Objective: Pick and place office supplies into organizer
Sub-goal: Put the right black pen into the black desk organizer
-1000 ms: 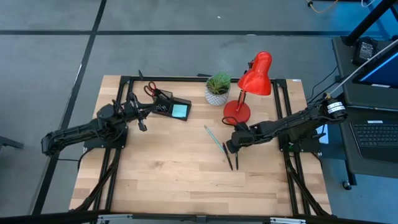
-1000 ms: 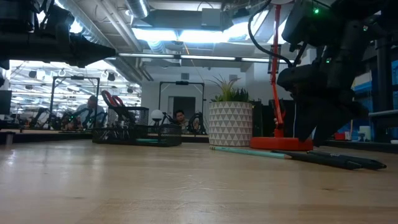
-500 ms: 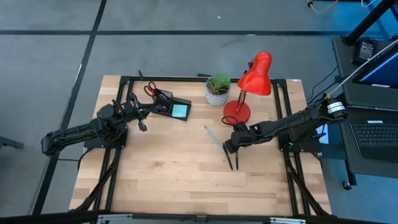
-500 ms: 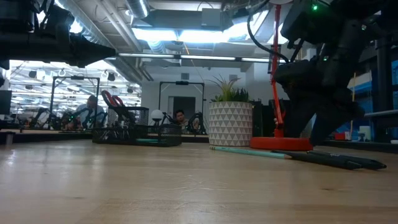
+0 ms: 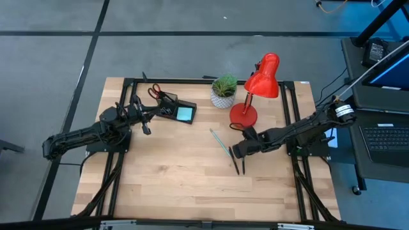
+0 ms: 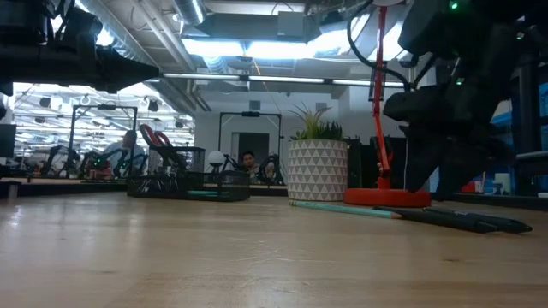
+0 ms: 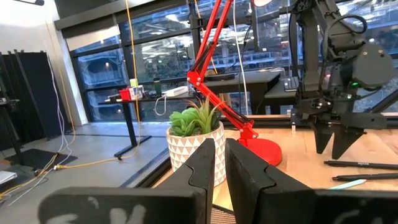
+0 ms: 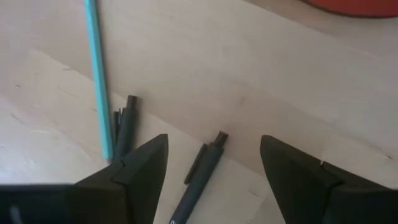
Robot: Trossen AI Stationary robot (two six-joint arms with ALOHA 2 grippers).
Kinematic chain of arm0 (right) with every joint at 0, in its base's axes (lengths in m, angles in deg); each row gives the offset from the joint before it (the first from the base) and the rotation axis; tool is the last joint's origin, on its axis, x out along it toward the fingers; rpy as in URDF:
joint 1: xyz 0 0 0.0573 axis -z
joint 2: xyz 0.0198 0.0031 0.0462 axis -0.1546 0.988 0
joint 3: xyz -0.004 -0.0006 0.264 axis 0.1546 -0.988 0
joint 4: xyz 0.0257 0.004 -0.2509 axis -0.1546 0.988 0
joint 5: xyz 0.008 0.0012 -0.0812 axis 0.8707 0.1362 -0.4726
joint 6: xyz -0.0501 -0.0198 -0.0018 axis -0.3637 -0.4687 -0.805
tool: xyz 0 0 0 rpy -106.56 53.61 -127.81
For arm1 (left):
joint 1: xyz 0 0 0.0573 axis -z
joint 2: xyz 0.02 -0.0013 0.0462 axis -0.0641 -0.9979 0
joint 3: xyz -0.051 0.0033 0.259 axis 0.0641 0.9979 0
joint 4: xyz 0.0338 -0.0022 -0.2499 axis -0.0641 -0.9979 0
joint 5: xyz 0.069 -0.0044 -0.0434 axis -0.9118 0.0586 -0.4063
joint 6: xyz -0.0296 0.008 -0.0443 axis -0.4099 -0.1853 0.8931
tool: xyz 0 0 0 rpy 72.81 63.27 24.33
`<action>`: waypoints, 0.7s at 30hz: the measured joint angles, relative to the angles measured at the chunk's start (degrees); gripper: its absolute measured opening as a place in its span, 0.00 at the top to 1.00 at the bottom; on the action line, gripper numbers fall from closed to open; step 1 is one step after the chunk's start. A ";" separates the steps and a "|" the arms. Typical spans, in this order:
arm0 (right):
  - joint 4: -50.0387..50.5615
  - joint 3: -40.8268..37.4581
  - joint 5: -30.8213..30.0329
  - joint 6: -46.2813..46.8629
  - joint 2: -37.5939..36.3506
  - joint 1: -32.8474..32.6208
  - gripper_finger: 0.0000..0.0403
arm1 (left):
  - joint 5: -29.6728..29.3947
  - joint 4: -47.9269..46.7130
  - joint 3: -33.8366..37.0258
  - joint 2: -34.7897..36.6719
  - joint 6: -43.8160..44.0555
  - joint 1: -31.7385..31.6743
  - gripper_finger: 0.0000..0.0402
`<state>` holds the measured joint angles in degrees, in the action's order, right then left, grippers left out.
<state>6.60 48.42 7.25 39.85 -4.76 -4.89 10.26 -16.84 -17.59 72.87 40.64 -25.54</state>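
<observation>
In the high view, the right gripper (image 5: 237, 152) hung low over the worktop (image 5: 179, 185) right of the frame's centre, its jaws spread wide with nothing between them. Its wrist view showed one black pen (image 8: 196, 180) lying on the wood in the gap between the two fingers (image 8: 140, 168), a second black pen (image 8: 124, 127) just beside it, and the teal pencil (image 8: 98, 74) alongside that one. From above, both pens (image 5: 239, 165) lay just below the gripper and the pencil (image 5: 219, 140) slanted off to its upper left.

The left gripper (image 5: 146, 124) waited in the upper left part of the worktop, its jaws pressed nearly together and holding nothing. Just to its right sat the black organizer (image 5: 174, 110), with the red-handled scissors (image 5: 155, 92) standing at its upper-left end and the light-blue notepad (image 5: 184, 114) lying in its right part.

The potted plant (image 5: 223, 91) and the red lamp (image 5: 255, 86) stood near the upper edge of the worktop, the lamp's base directly above the right gripper.
</observation>
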 joint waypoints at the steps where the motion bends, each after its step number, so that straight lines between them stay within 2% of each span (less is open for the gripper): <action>1: 0.25 0.00 -0.68 0.95 0.05 -0.46 0.36 | -0.02 -0.02 0.00 0.00 0.00 0.00 0.92; 13: 0.16 0.24 -2.27 7.52 5.58 -3.03 0.36 | -0.02 -0.16 -0.02 -0.02 0.00 0.00 0.92; 21: -0.02 0.17 -2.15 7.46 5.86 -3.03 0.36 | 0.00 -0.16 0.00 -0.01 0.00 0.00 0.92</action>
<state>6.58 48.59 5.10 47.31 1.10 -7.93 10.26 -16.99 -17.60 72.85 40.64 -25.54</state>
